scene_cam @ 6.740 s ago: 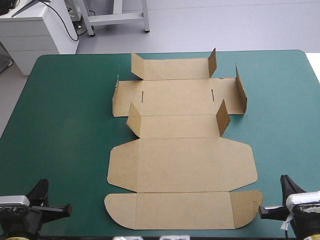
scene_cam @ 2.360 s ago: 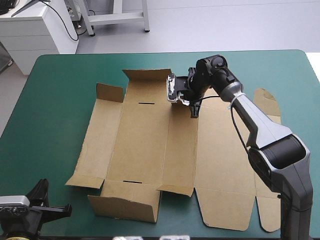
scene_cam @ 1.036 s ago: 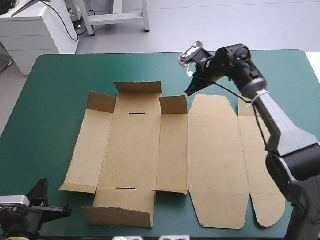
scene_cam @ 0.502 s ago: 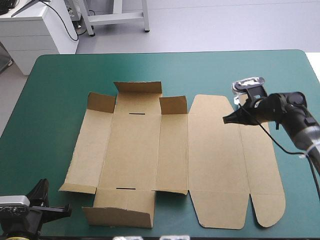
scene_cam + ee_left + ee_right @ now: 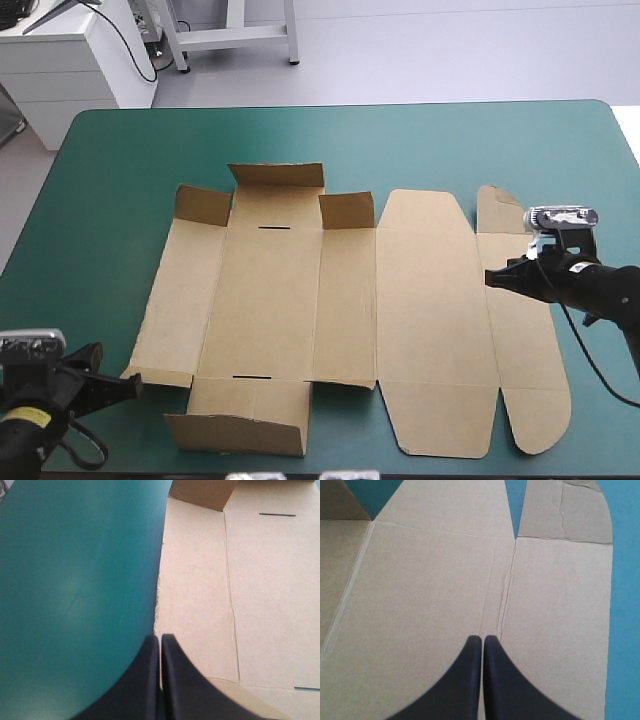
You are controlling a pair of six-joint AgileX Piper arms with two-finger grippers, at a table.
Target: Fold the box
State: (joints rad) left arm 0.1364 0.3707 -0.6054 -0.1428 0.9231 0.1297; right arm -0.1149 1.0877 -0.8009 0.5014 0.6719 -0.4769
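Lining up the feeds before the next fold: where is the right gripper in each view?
High view: the right gripper comes in from the right edge, jaws shut, tip over the box's fold beside its rightmost strip.
Right wrist view: its own gripper, rising from the bottom edge, tip over that same fold.
Left wrist view: not in it.
Shared landmark: the box, in all three.

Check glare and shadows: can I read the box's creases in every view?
High view: even light, box creases plain. Left wrist view: soft sheen on the teal-green cover, creases readable. Right wrist view: no glare, crease clear ahead of the right hand.
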